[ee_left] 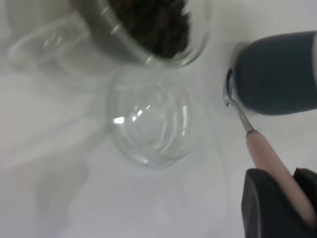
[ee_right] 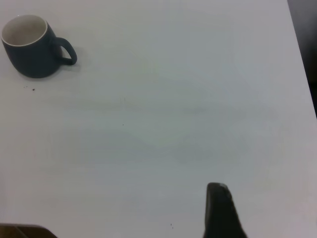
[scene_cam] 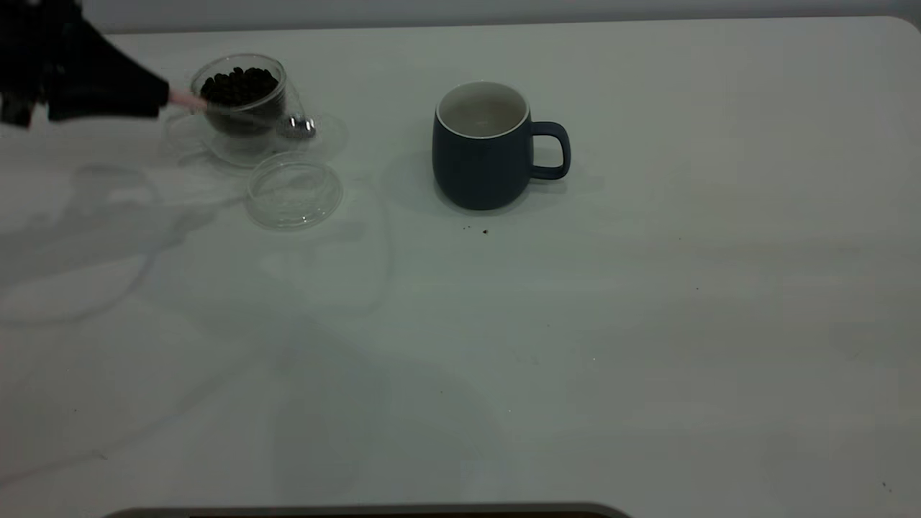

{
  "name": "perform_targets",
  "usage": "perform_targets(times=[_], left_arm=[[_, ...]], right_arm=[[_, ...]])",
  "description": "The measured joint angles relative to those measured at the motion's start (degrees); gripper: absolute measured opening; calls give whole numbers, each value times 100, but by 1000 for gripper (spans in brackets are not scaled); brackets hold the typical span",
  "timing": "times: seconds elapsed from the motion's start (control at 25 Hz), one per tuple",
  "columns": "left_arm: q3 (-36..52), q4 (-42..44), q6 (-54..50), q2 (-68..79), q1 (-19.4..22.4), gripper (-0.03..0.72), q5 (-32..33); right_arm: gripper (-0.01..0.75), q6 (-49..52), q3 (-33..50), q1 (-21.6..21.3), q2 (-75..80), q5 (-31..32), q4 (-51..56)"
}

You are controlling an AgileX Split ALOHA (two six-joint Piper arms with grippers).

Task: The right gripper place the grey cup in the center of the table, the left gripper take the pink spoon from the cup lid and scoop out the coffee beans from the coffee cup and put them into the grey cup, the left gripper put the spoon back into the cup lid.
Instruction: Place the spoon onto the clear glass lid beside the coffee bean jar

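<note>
Dark grey cup point(scene_cam: 481, 165) upright mid-table, handle right. Clear coffee cup point(scene_cam: 243, 97) of beans upright on saucer; lid point(scene_cam: 294, 191) just before it; pink spoon point(ee_left: 265, 151) held aloft.

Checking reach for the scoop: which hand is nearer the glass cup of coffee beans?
Left. The left hand holds the pink spoon right beside the glass cup; the right hand hangs far off, beyond the grey cup.

Pale worktop point(scene_cam: 647, 345) ran bare and broad, well away from the left hand point(scene_cam: 162, 97). A few dark crumbs point(scene_cam: 483, 232) lay on it, far off from that hand. Clear saucer point(scene_cam: 327, 137) sat just beside the hand.
</note>
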Motion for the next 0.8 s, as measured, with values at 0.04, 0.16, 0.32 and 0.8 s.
perform_targets(times=[0.04,0.16,0.32,0.8], left_arm=[[4,0,-7,68,0,129,-18],[4,-24,-7,264,0,129,-136],[4,-52,-7,517,0,129,-214],[4,43,11,764,0,129,-189]], right_arm=[[486,0,0,0,0,0,0],[486,0,0,0,0,0,0],[486,0,0,0,0,0,0],[486,0,0,0,0,0,0]])
